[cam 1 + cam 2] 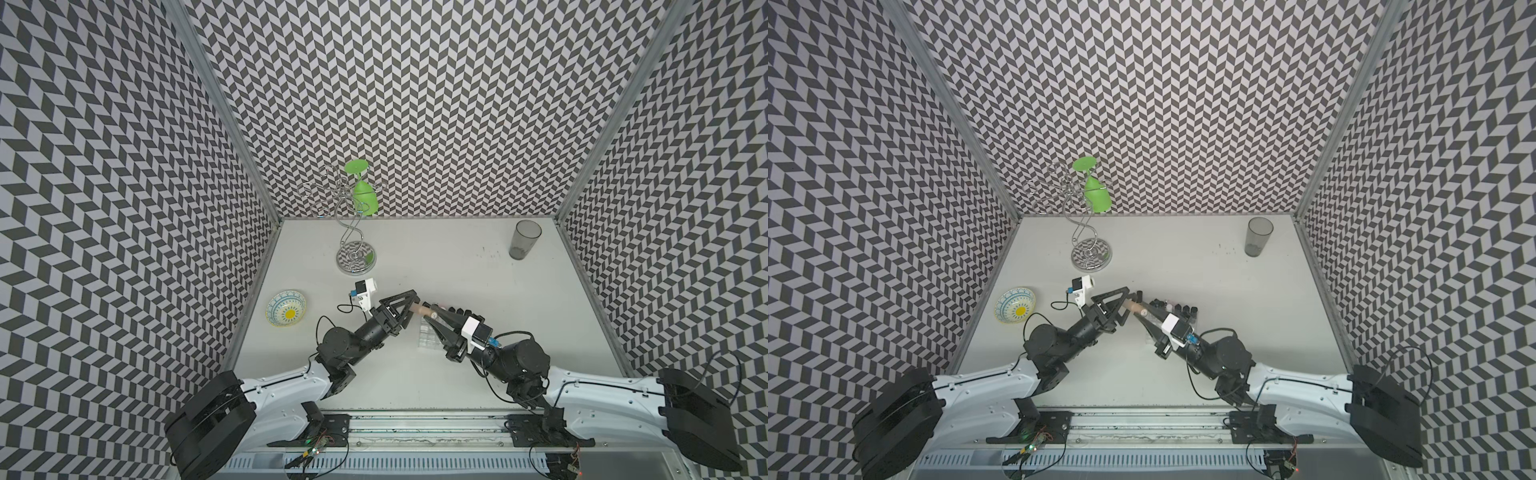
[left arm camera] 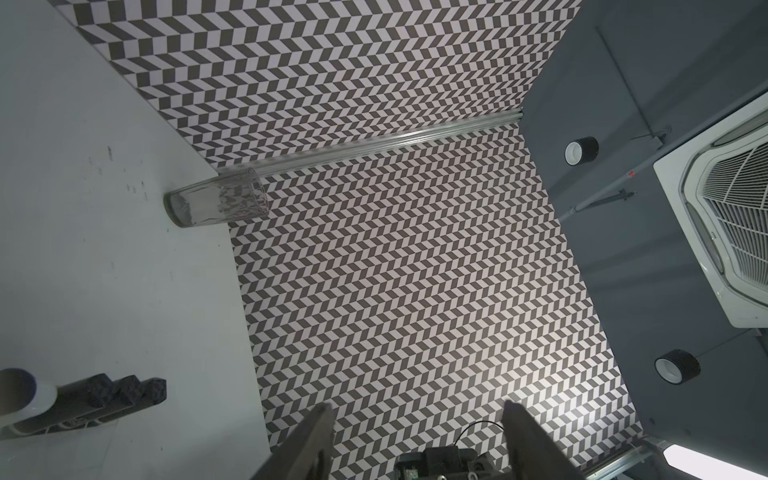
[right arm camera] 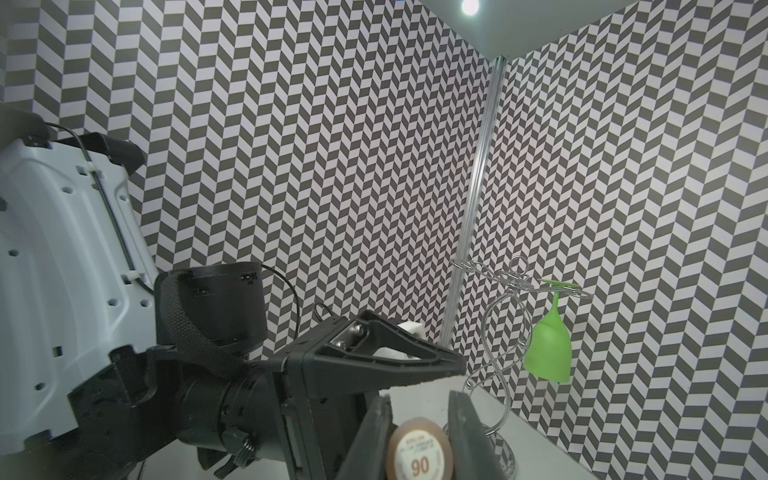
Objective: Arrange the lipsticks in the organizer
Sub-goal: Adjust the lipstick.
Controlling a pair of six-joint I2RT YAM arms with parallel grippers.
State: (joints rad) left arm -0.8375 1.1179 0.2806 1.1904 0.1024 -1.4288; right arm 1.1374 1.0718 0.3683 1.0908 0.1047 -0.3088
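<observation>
Right gripper (image 3: 419, 398): clamping the beige lipstick (image 3: 419, 451) between its 2 fingers, with the tube's round labelled end facing the wrist camera.
Beige lipstick, position: being held clear of the table (image 1: 498, 340) and lying roughly level in both top views, between the 2 grippers.
Left gripper (image 1: 411, 310): standing with its jaws apart and grasping nothing. 1 finger is hanging just beside the beige lipstick, and whether it is touching cannot be told.
Organizer (image 1: 428, 341): sitting on the table right of centre, largely under the right gripper. Its clear walls are making the cells hard to read.
Black lipsticks (image 1: 1185, 309): standing upright in a row at the organizer's far side, seemingly in its cells. The count is not readable.
Grey tumbler (image 1: 525, 240): standing upright near the far right corner, well apart from the organizer.
Patterned bowl (image 1: 286, 308): resting near the table's left edge, beside the left arm.
Wire stand (image 1: 355, 253): standing at the far left.
Green glass (image 1: 363, 195): hanging upside down from the wire stand.
</observation>
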